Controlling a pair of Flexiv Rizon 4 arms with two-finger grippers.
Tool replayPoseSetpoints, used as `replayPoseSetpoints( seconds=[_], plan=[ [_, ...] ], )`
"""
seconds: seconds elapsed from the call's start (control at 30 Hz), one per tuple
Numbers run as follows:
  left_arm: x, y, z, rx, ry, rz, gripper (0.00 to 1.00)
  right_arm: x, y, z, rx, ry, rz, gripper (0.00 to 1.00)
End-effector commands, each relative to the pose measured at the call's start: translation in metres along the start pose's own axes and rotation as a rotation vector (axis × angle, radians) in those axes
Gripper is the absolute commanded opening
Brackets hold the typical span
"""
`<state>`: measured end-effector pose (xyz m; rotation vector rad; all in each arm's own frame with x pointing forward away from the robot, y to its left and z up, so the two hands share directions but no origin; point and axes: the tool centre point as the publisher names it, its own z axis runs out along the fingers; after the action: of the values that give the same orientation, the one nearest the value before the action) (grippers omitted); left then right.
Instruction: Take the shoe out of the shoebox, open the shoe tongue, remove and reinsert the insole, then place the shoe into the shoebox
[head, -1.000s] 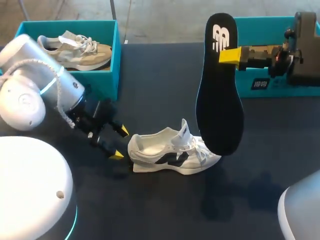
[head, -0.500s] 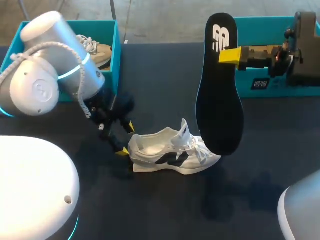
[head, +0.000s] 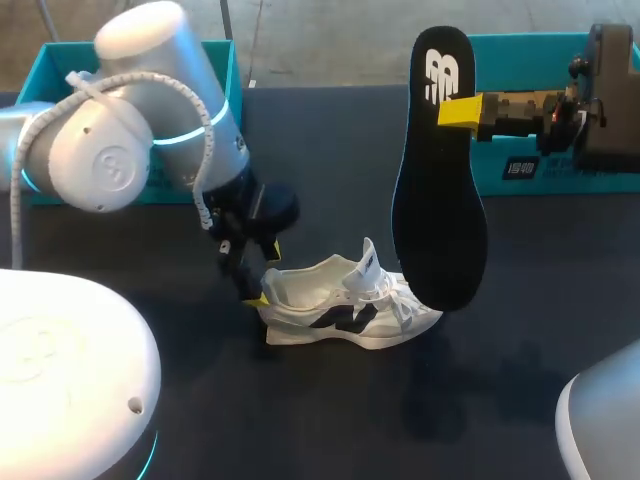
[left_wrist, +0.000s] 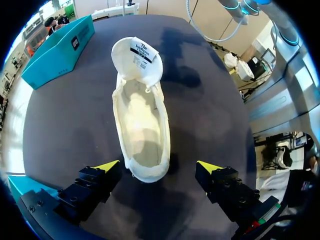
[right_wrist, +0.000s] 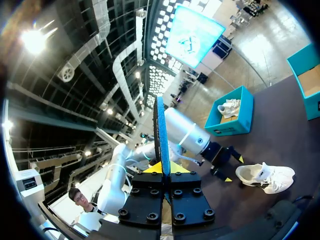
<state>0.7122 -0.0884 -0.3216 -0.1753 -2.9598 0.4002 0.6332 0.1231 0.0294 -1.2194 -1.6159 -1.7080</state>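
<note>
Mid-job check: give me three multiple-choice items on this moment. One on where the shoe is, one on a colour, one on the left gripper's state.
1. Where is the white shoe?
A. Inside a shoebox
B. On the table, standing on its sole
C. Lifted in a gripper

2. What colour is the insole that the right gripper holds up?
A. Black
B. White
C. Teal

3. How is the left gripper?
A. Shut on the shoe's heel
B. Open, with a finger on either side of the heel
C. Shut on the insole

Answers:
1 B: the shoe rests on the dark table with no gripper closed on it.
2 A: the insole's face is black with a white mark near the top.
3 B: the left wrist view shows the fingers spread, with table visible beside the heel.
</note>
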Motion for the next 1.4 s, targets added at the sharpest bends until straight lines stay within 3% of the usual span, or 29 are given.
replayPoseSetpoints(
  seconds=[0.03,0.9,1.2,1.4],
  plan=[
    [-0.001,-0.007,-0.003,-0.094,-0.011,0.0,1.0,0.006,-0.006,0.004,-0.014,-0.008,0.002,0.0],
    [-0.013,-0.028,0.007,-0.096,-0.065,0.029,1.0,0.006,-0.006,0.004,-0.014,-0.008,0.002,0.0],
    [-0.027,-0.036,0.012,-0.113,-0.06,0.044,1.0,0.006,-0.006,0.004,-0.014,-0.008,0.002,0.0],
    [-0.047,-0.042,0.017,-0.104,-0.08,0.04,1.0,0.006,-0.006,0.004,-0.014,-0.008,0.002,0.0]
  ],
)
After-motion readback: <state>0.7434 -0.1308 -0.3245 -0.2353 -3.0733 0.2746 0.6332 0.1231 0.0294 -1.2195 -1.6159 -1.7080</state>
